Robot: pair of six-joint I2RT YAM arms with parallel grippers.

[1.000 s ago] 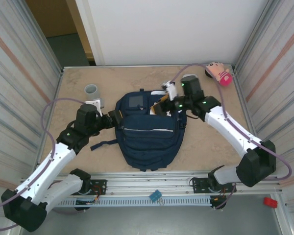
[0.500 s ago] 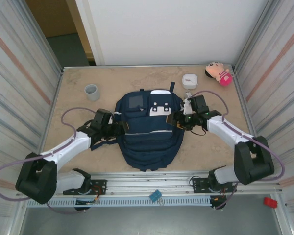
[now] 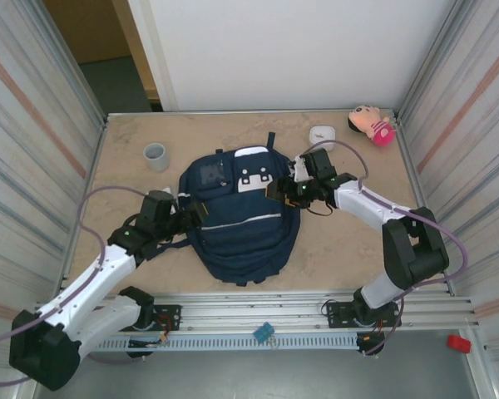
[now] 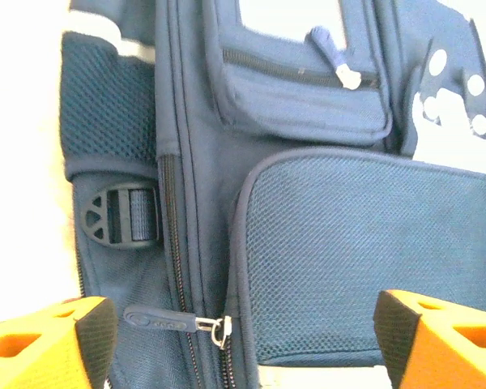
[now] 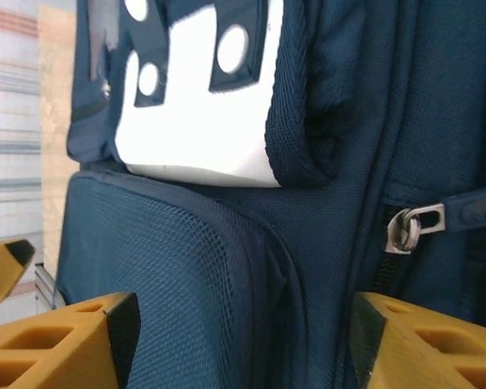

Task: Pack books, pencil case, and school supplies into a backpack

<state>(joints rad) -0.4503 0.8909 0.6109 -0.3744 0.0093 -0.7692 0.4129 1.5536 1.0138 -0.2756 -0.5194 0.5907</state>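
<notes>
Top external view: the navy backpack (image 3: 237,220) lies flat mid-desk (image 3: 349,249), front pockets up. I find the left pincer (image 3: 195,214) at its left flank and the right pincer (image 3: 279,189) at its upper right corner, beside the white patch (image 3: 256,176). Left wrist view: fingers (image 4: 40,340) stand wide apart, gripping nothing, with a zip pull (image 4: 174,322) on the fabric between them. Right wrist view: both orange tips are likewise apart, nothing gripped, and a metal zip pull (image 5: 413,223) lies to the right. Grey cup (image 3: 155,155), white box (image 3: 322,135) and pink plush (image 3: 371,125) sit toward the far edge.
</notes>
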